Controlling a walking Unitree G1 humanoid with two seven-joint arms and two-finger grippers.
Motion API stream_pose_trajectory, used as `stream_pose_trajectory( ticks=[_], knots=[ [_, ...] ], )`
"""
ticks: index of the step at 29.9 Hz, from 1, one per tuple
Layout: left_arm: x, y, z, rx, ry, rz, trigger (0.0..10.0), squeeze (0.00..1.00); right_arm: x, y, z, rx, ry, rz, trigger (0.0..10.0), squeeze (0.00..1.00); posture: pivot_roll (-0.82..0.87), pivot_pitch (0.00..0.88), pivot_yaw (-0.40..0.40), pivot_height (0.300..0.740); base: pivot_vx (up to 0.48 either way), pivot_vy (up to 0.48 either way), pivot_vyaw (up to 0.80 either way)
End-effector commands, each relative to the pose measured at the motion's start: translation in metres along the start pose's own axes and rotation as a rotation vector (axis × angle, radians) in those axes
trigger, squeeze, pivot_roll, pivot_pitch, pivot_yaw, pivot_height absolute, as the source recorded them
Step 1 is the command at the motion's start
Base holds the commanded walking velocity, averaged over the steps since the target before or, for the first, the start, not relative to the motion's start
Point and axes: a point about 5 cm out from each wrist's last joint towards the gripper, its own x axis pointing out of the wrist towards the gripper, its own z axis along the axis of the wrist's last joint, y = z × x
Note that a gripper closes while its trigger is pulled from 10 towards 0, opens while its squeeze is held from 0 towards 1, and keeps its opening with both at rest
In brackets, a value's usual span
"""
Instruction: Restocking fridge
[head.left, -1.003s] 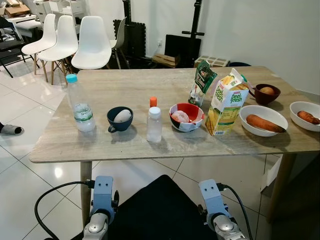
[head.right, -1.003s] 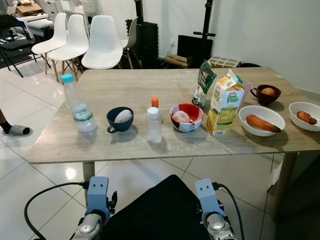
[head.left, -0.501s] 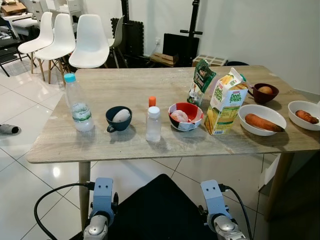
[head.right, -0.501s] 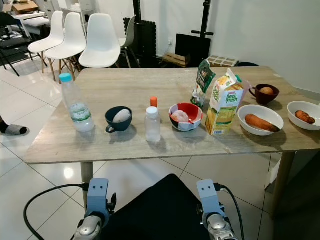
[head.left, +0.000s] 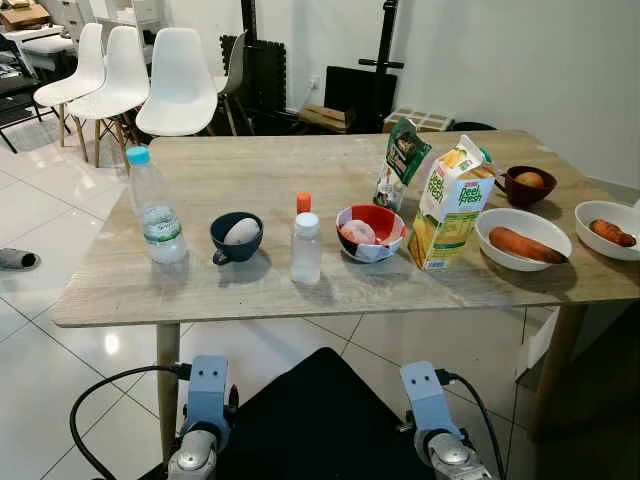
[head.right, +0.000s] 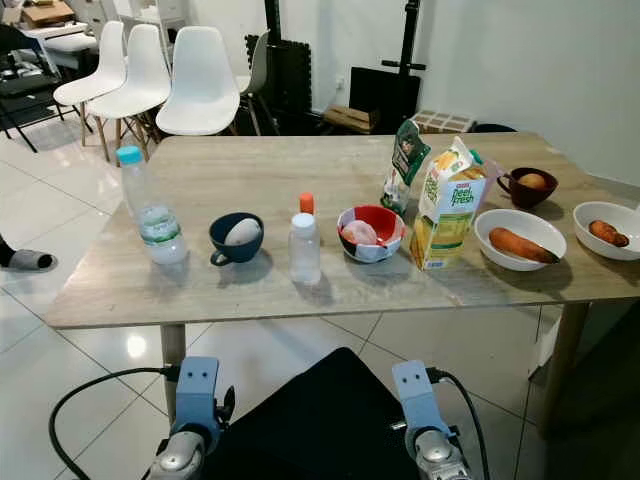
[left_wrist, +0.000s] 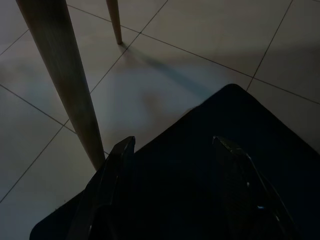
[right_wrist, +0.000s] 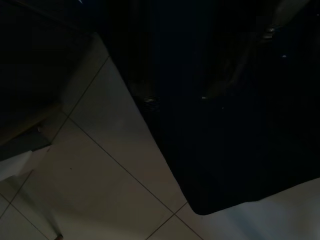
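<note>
I am standing off from the table (head.left: 250, 170), picking a first item; nothing is lifted yet. The juice carton (head.left: 447, 205) is sitting right of centre, the water bottle (head.left: 150, 205) at centre left. Left pincer (left_wrist: 175, 165) is hanging low by a table leg, fingers parted, empty; the right pincer (too dark) I cannot tell. Next I am needing to step closer and raise an arm. Against the earlier frame, the view is sitting slightly further left.

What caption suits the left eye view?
Water bottle, juice carton and bowls wait on the wooden table; both arms hang idle.
</note>
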Motion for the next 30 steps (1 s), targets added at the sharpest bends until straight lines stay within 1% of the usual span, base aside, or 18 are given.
stream_pose_trajectory(
  ticks=[1, 6, 7, 8, 9, 10, 11, 12, 13, 27, 30],
  knots=[
    [-0.0014, -0.0042, -0.0030, 0.003, 0.010, -0.006, 10.0, 0.00, -0.0003, 0.0001, -0.0009, -0.012, 0.003, -0.008, 10.0, 1.00, -0.08, 0.016, -0.015, 0.740, 0.000, 0.000, 0.00],
    [-0.0008, -0.0041, -0.0016, -0.001, 0.006, -0.003, 10.0, 0.00, 0.0001, -0.0001, -0.0002, -0.034, 0.007, -0.019, 10.0, 1.00, -0.07, 0.017, -0.018, 0.740, 0.000, 0.000, 0.00],
    [-0.0008, -0.0042, -0.0015, -0.001, 0.006, -0.003, 10.0, 0.00, 0.0002, -0.0003, 0.0001, -0.037, 0.007, -0.020, 10.0, 0.84, -0.07, 0.017, -0.018, 0.740, 0.000, 0.000, 0.00],
    [-0.0008, -0.0042, -0.0015, -0.001, 0.006, -0.003, 10.0, 0.00, 0.0003, -0.0004, 0.0002, -0.038, 0.008, -0.021, 10.0, 0.84, -0.07, 0.017, -0.018, 0.740, 0.000, 0.000, 0.00],
    [-0.0008, -0.0041, -0.0015, -0.001, 0.006, -0.003, 10.0, 0.00, 0.0003, -0.0004, 0.0003, -0.038, 0.008, -0.021, 10.0, 0.69, -0.07, 0.016, -0.018, 0.740, 0.000, 0.000, 0.00],
    [-0.0008, -0.0041, -0.0015, -0.001, 0.006, -0.003, 10.0, 0.00, 0.0003, -0.0004, 0.0003, -0.038, 0.008, -0.021, 10.0, 0.69, -0.07, 0.016, -0.018, 0.740, 0.000, 0.000, 0.00],
    [-0.0008, -0.0040, -0.0015, -0.001, 0.006, -0.003, 10.0, 0.00, 0.0003, -0.0004, 0.0004, -0.039, 0.008, -0.021, 10.0, 0.60, -0.07, 0.016, -0.018, 0.740, 0.000, 0.000, 0.00],
    [-0.0008, -0.0038, -0.0016, -0.001, 0.006, -0.003, 10.0, 0.00, 0.0003, -0.0003, 0.0002, -0.037, 0.010, -0.020, 10.0, 0.10, -0.07, 0.015, -0.017, 0.740, 0.000, 0.000, 0.00],
    [-0.0008, -0.0037, -0.0016, 0.000, 0.006, -0.003, 10.0, 0.00, 0.0003, -0.0002, 0.0000, -0.037, 0.011, -0.020, 10.0, 0.00, -0.07, 0.015, -0.017, 0.740, 0.000, 0.000, 0.00],
    [-0.0005, -0.0025, -0.0013, 0.004, 0.007, -0.002, 10.0, 0.00, 0.0000, 0.0009, -0.0009, -0.018, 0.012, -0.015, 10.0, 0.00, -0.07, 0.015, -0.014, 0.740, 0.000, 0.000, 0.00],
    [-0.0014, -0.0025, -0.0023, 0.019, 0.004, -0.012, 10.0, 0.00, -0.0003, 0.0000, -0.0014, -0.014, 0.010, -0.020, 10.0, 0.00, -0.07, 0.016, -0.013, 0.740, 0.000, 0.000, 0.00]
  ],
)
